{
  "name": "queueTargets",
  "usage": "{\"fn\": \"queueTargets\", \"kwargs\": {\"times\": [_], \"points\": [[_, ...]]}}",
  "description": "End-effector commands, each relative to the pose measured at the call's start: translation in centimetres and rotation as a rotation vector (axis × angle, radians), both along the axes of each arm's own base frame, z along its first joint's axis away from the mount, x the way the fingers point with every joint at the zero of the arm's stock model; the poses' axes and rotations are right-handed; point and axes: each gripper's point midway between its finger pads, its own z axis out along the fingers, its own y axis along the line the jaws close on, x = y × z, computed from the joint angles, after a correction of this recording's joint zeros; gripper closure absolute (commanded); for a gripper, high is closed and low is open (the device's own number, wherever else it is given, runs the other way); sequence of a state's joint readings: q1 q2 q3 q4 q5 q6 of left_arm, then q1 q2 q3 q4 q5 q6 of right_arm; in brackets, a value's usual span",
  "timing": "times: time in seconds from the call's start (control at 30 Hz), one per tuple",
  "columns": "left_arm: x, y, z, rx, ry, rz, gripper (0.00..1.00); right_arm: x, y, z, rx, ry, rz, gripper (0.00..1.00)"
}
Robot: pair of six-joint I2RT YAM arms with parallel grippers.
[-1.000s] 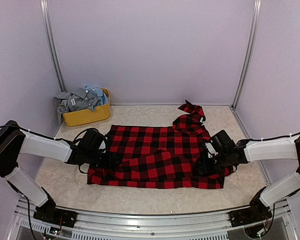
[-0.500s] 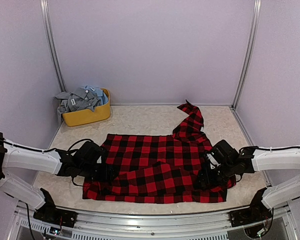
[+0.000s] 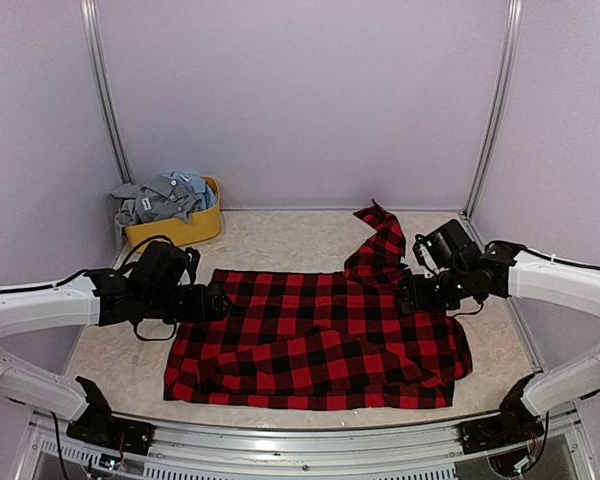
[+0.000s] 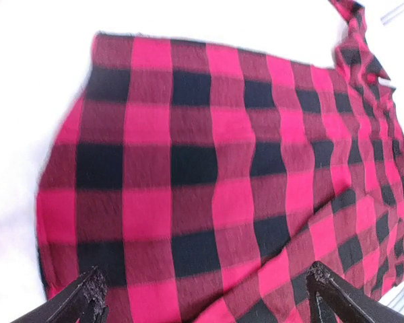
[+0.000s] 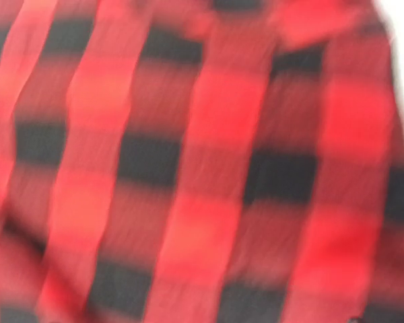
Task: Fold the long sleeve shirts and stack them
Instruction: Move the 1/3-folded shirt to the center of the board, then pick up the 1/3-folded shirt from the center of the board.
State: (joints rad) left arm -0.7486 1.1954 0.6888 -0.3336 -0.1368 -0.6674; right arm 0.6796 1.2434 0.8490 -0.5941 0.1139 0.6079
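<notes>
The red-and-black check flannel shirt (image 3: pixel 320 340) lies spread on the table, with one sleeve (image 3: pixel 382 235) trailing toward the back right. My left gripper (image 3: pixel 214 300) hovers over the shirt's left edge. In the left wrist view it (image 4: pixel 205 276) is open, with its fingers (image 4: pixel 89 296) wide apart above the cloth (image 4: pixel 188 161) and nothing between them. My right gripper (image 3: pixel 406 294) is over the shirt's right shoulder area. The right wrist view shows only blurred check cloth (image 5: pixel 202 168), so its fingers are hidden. Grey and pale blue shirts (image 3: pixel 162 196) are piled in the tub.
A yellow oval tub (image 3: pixel 176 230) stands at the back left corner against the wall. Pale walls with metal uprights (image 3: pixel 102 90) close in the table on three sides. A metal rail (image 3: pixel 300 440) runs along the near edge.
Both grippers dragged the shirt toward the near edge, then rose and moved back over its far part. The fold along the front is still there. The left gripper is now empty.
</notes>
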Motion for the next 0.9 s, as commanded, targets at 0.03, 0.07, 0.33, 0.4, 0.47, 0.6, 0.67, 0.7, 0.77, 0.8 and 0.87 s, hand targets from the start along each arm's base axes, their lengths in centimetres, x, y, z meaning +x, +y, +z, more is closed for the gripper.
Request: {"fn": "queueTargets", "kwargs": {"times": [0.03, 0.07, 0.33, 0.4, 0.47, 0.6, 0.67, 0.7, 0.77, 0.8, 0.87], "points": [[5.5, 1.1, 2.6, -0.015, -0.109, -0.002, 0.02, 8.2, -1.4, 2.9, -0.044, -0.182, 0.013, 0.13], [6.5, 1.6, 2.8, -0.021, -0.116, 0.007, 0.02, 9.7, -1.4, 3.4, -0.037, -0.201, 0.009, 0.13], [12.3, 3.9, 0.9, -0.055, -0.088, 0.029, 0.07, 19.3, -2.5, 3.8, 0.038, -0.256, -0.033, 0.14], [13.5, 4.2, -0.5, -0.064, -0.058, 0.035, 0.09, 21.3, -2.7, 3.6, 0.059, -0.261, -0.038, 0.15], [15.1, 4.8, -1.2, -0.076, -0.055, 0.054, 0.14, 22.9, -2.8, 2.9, 0.078, -0.253, -0.039, 0.16], [17.5, 4.5, -2.3, -0.088, -0.058, 0.033, 0.19, 25.6, -2.7, 1.0, 0.093, -0.227, -0.039, 0.17], [18.5, 4.4, -3.4, -0.080, -0.040, 0.028, 0.21, 26.8, -2.5, 0.2, 0.101, -0.220, -0.039, 0.18], [18.8, 4.3, -4.6, -0.076, -0.016, 0.020, 0.22, 27.4, -2.5, -0.3, 0.102, -0.215, -0.040, 0.18], [19.4, 4.0, -5.6, -0.072, -0.005, 0.008, 0.24, 28.4, -2.2, -0.9, 0.110, -0.214, -0.038, 0.19], [19.5, 3.8, -6.3, -0.071, 0.007, -0.001, 0.24, 29.0, -2.1, -1.1, 0.112, -0.216, -0.038, 0.19], [19.6, 3.6, -7.1, -0.069, 0.021, -0.015, 0.25, 29.9, -1.8, -1.6, 0.116, -0.210, -0.039, 0.21]]}}
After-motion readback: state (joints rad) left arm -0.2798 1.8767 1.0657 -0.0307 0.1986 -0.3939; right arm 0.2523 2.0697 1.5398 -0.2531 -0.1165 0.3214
